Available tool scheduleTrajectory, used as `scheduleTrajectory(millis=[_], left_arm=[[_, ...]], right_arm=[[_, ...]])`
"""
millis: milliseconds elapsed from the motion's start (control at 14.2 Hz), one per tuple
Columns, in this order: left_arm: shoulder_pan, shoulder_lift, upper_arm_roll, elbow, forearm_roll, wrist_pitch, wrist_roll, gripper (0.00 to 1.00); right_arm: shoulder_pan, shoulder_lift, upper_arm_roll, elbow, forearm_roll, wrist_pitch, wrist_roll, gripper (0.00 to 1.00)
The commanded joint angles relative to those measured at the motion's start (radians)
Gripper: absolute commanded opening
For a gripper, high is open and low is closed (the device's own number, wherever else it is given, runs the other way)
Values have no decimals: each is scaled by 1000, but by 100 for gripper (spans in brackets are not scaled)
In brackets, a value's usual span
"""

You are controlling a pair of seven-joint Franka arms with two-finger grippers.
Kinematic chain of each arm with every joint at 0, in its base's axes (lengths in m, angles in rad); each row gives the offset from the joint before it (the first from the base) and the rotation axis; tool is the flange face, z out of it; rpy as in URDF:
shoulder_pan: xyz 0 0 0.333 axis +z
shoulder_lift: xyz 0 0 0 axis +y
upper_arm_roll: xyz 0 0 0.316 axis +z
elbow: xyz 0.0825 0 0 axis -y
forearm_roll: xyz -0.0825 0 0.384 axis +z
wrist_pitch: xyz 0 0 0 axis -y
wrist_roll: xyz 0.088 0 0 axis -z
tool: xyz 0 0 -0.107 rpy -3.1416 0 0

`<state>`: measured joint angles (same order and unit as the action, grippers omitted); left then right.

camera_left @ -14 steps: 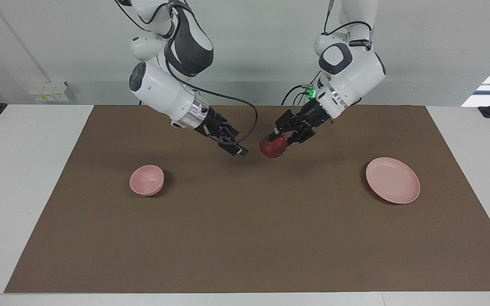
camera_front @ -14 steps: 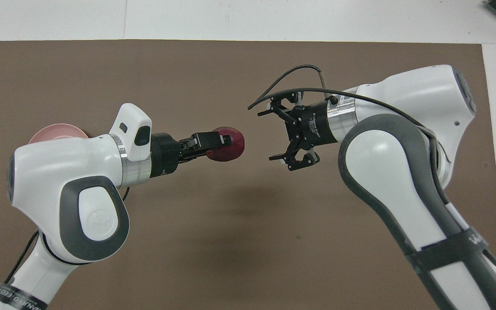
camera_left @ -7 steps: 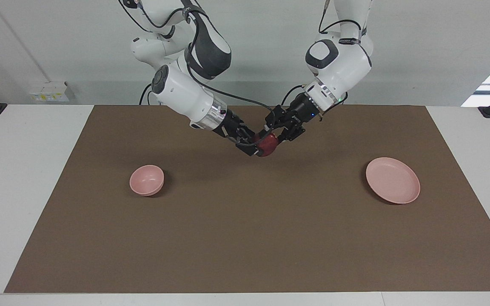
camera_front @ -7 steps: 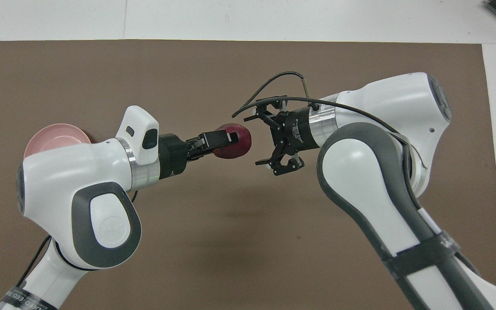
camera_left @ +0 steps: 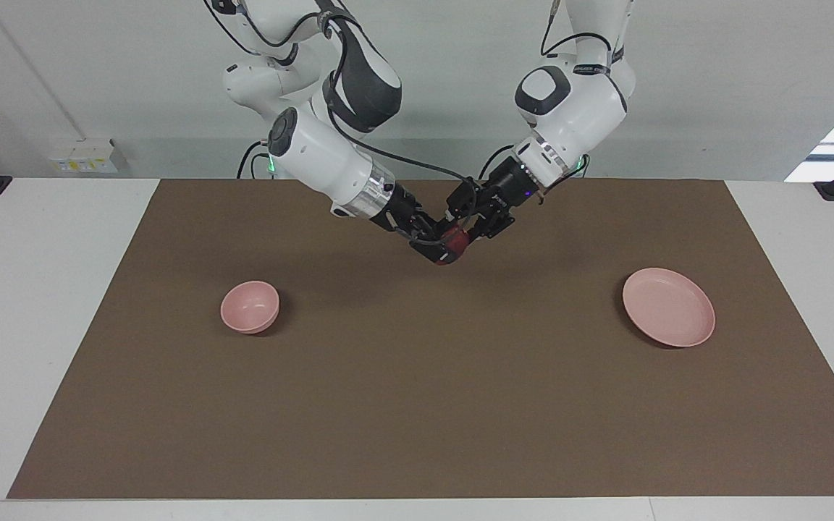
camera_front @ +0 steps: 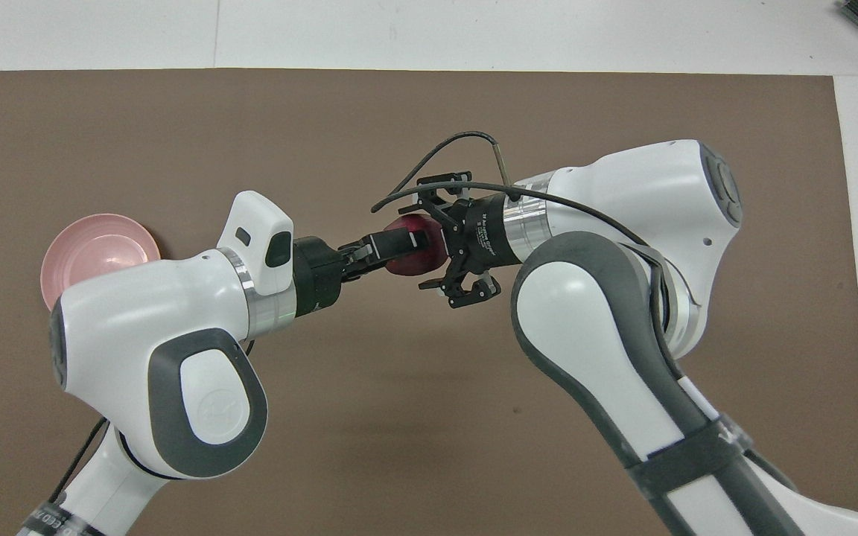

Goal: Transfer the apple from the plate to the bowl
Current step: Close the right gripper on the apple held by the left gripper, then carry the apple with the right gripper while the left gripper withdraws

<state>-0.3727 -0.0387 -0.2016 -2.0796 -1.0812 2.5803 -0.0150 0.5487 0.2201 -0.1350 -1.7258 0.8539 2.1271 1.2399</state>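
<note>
The dark red apple (camera_left: 455, 242) (camera_front: 408, 257) hangs in the air over the middle of the brown mat. My left gripper (camera_left: 462, 234) (camera_front: 412, 244) is shut on it. My right gripper (camera_left: 440, 250) (camera_front: 440, 242) is open, and its fingers stand on either side of the apple without closing on it. The pale pink plate (camera_left: 668, 306) (camera_front: 94, 249) lies bare toward the left arm's end of the table, partly covered by the left arm in the overhead view. The small pink bowl (camera_left: 250, 306) sits toward the right arm's end; the right arm hides it from overhead.
A brown mat (camera_left: 417, 405) covers most of the white table (camera_left: 40, 304). A black cable (camera_front: 429, 152) loops off the right wrist above the apple. Nothing else stands on the mat.
Both arms have moved toward each other over the mat's middle. The left gripper carried the apple toward the right gripper, whose open fingers now stand around it.
</note>
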Motion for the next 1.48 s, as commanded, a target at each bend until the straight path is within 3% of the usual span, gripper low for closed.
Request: scheduleTrajectory(millis=[0,71,141,353,494,635,776,1058,1270,1411], left_arm=[[-15,-10,5,-8,-17,20,-13,0],[-15,-10,5,-7,-17,20,-13,0],[-15,-10,7,-7,-17,18,-13,2],[-14,-9,7,-7,-17,11,-13,25],[-12,-4,7,3,-13,11,-10,59],[-11,-4,7,3,-13,9,-11,67],[-9,-1,10,4,-10,11,-10,99],[3,11,13,36,3,12,-10,100],[6,17,16,33,93,3,-11,100],[38,16,19,32,104,-61,-11,100]], right_arm=[[5,-1,-2,-3,27,19,4,77],[2,1,-2,-3,27,14,-2,16],[2,1,-2,-1,25,14,-31,0],[-3,1,-2,2,17,-2,-89,0],[-3,1,-2,3,13,-3,-91,0],[-1,1,-2,3,11,-3,-94,0],[-3,2,-2,5,11,-3,-111,0],[-13,-1,-5,5,5,-12,-135,0],[-44,-2,-12,18,-73,-56,-180,0],[-85,-5,-12,18,-105,-99,-249,0]])
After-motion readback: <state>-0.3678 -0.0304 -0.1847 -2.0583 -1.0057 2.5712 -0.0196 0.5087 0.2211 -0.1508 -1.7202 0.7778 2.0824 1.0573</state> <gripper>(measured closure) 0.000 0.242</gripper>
